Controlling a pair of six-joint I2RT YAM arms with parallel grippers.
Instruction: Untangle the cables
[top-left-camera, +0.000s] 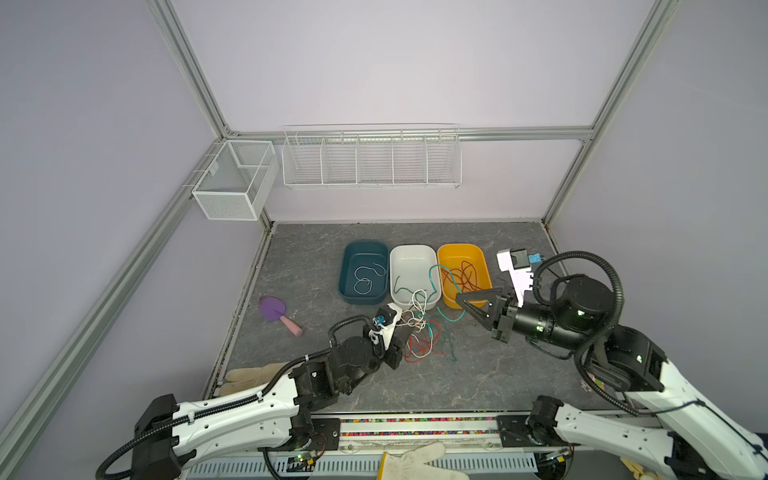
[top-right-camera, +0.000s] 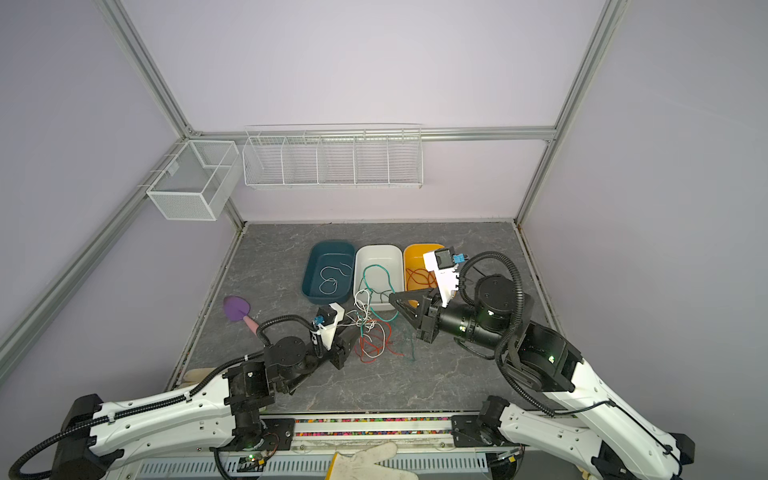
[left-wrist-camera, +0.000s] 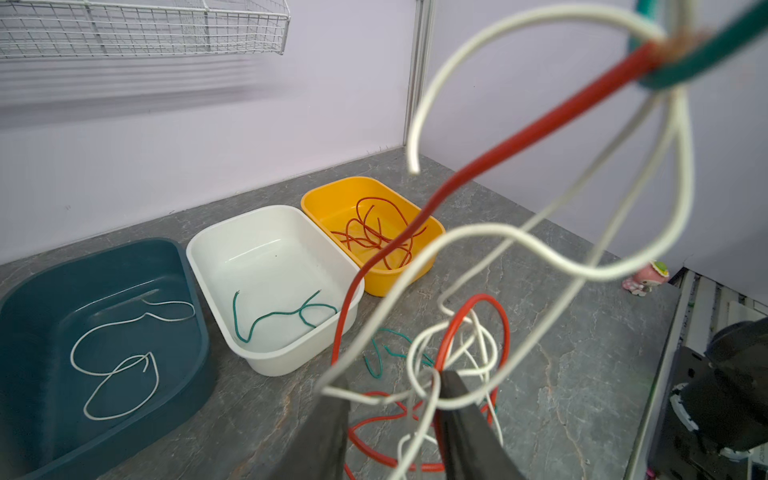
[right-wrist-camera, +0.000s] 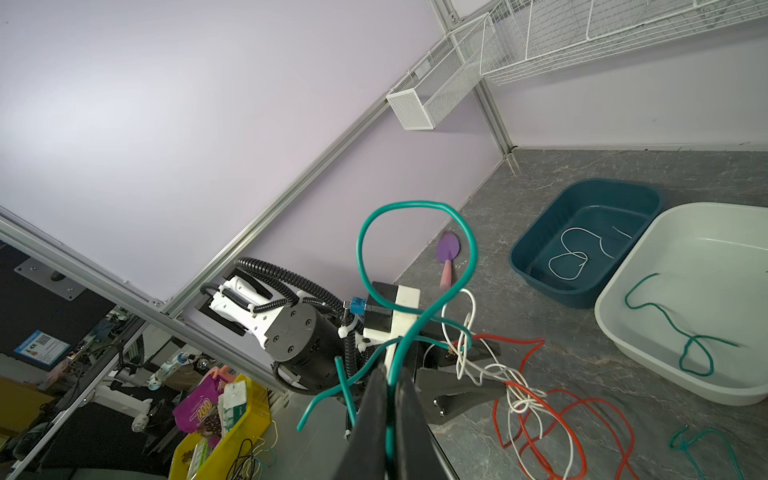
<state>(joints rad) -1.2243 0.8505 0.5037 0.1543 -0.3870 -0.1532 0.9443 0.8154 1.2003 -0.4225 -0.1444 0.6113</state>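
1. Sorting by colour is suggested by the layout: a white cable (left-wrist-camera: 71, 355) is laid in the blue bin (left-wrist-camera: 41, 291), a green strand (left-wrist-camera: 278, 313) in the white bin (left-wrist-camera: 270, 257), and red cables (left-wrist-camera: 365, 232) in the yellow bin (left-wrist-camera: 328, 199).
2. The unsorted cables (top-left-camera: 419, 332) are knotted together on the bench (top-left-camera: 478, 374), just in front of the bins, with part of the knot lifted.
3. The right hand (right-wrist-camera: 390, 386) is clenched on a green cable (right-wrist-camera: 415, 203), which is held high so that its loop is drawn out of the knot.
4. The left hand (left-wrist-camera: 392, 390) is set low at the knot, its fingers (left-wrist-camera: 461, 415) apart around white and red strands, none visibly pinched. It is probably placed there to anchor the bundle.
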